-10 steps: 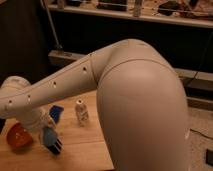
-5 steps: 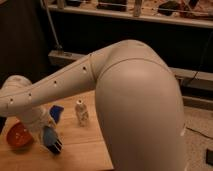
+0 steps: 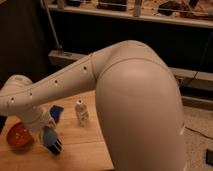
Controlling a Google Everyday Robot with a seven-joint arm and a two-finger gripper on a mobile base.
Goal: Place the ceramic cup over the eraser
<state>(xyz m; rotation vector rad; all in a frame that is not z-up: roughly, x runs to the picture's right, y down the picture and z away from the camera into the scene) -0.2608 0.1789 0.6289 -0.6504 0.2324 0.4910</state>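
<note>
Item: small rounded light-blue ceramic cup [image 3: 48,134], in my gripper, high above the light wooden table [image 3: 85,145], its lower part black with white stripes [image 3: 55,146]. Gripper condition: high above the table, wrist bent down from the pale arm [image 3: 55,87]; whether the grip is clamped on the cup or letting go, I cannot tell.

Handling notes, by judgement: glazed ceramic, rigid, fairly light, slick under the pads, liable to chip if dropped or knocked; best held across the rounded wall near the rim.

Adjacent stock: orange-red round bowl [image 3: 19,136] just beside at left; flat dark-blue rectangular piece [image 3: 56,113] behind; small pale bottle-like object [image 3: 81,113] upright, further right.
</note>
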